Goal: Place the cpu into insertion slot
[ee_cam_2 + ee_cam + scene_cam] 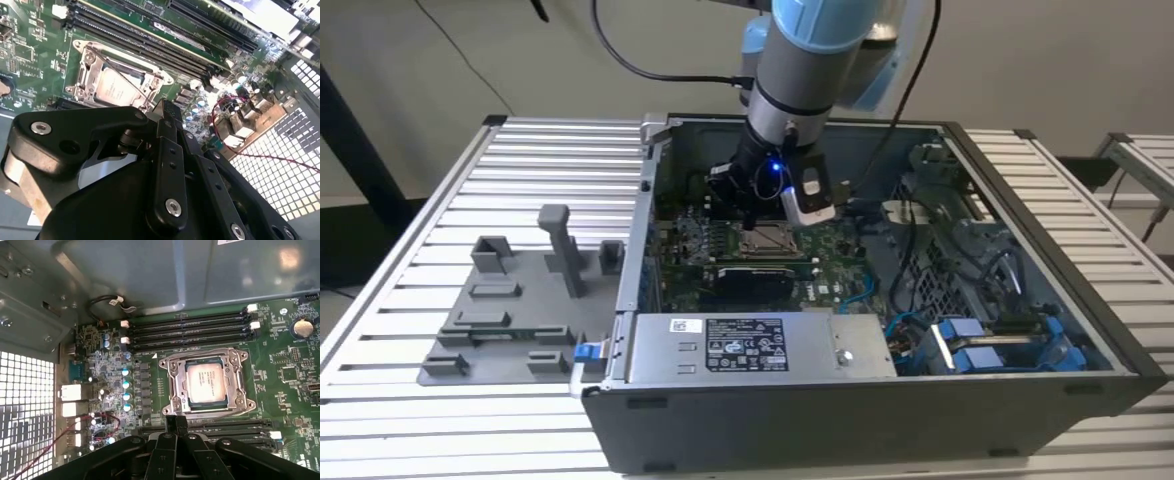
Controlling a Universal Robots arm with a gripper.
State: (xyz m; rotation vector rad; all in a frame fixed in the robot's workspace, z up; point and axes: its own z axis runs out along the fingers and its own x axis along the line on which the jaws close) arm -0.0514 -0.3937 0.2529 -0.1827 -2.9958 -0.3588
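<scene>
The flat square cpu with its silvery-tan metal face [208,384] already lies in the shiny metal-framed insertion slot [175,385] near the middle of the green motherboard [285,390]. The black claw [175,421] hovers just beside the socket, fingertips drawn together on nothing. The chip looks light, rigid and delicate underneath; hold it by opposite edges only.
</scene>
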